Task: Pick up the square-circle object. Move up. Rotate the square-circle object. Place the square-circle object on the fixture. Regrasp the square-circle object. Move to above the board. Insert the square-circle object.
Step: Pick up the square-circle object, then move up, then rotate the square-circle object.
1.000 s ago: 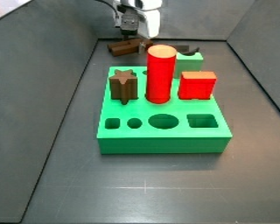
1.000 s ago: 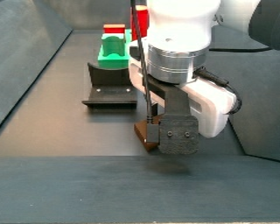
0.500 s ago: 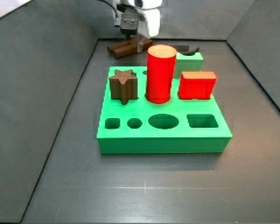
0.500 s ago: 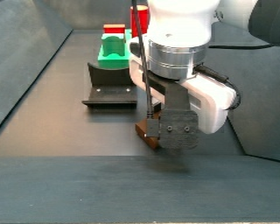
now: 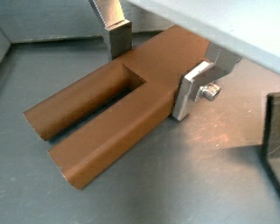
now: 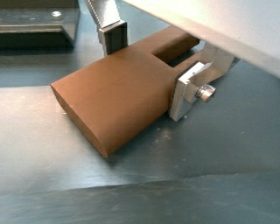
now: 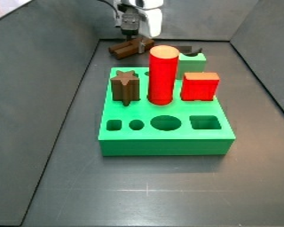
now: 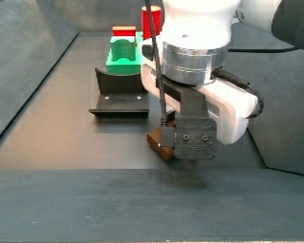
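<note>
- Your fingers (image 5: 199, 86) sit flat against both sides of the square-circle object (image 5: 113, 109), grasping it in both wrist views.
- The gripper (image 5: 154, 63) is low at the floor (image 7: 156, 191), behind the board (image 7: 169, 129).
- You see the brown object (image 6: 125, 92) lying on the grey floor.
- The fixture (image 8: 121, 95) stands apart, toward the board (image 8: 122, 55).

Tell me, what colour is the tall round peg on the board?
Red; the cylinder shows best in a side view.

The gripper (image 5: 154, 66) straddles the square-circle object (image 5: 113, 109) lying on the floor, behind the board (image 7: 166, 124). The fixture stands apart from it, toward the board; bare floor (image 8: 66, 195) lies open elsewhere.
</note>
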Available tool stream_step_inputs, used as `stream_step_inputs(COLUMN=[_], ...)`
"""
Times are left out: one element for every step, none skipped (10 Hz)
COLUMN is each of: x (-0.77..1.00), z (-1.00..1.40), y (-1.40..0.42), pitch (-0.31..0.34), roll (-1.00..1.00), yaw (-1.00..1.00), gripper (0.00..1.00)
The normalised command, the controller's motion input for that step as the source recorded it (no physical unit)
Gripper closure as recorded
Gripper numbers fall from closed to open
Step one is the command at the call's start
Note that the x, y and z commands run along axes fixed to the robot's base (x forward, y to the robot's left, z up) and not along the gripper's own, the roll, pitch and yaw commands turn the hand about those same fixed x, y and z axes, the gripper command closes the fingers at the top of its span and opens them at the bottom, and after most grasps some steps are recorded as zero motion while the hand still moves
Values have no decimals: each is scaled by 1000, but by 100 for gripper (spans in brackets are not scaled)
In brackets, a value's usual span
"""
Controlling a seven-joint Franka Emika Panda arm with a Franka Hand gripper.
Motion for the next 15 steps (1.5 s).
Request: stream_step_inputs(x=[0,0,-87,-93,-67,-31,-16,-16,-441,-399,-301,-177,-103,-56,0], z=[0,833,832,743,628,464,332,246,833,770,712,614,476,283,0], y=[0,0,-14,-18,-15,-2,-2,-3,-981,-919,-761,-581,-395,-146,0], pitch=[0,0,20,26,42,79,102,112,0,-29,-41,-30,4,48,0], roll=[0,0,-13,4,21,40,55,67,0,36,76,117,152,157,0], yaw=[0,0,38,29,15,2,-2,-2,0,8,11,12,17,23,-1000], gripper=[100,100,100,100,100,100,100,100,100,100,100,100,100,100,100])
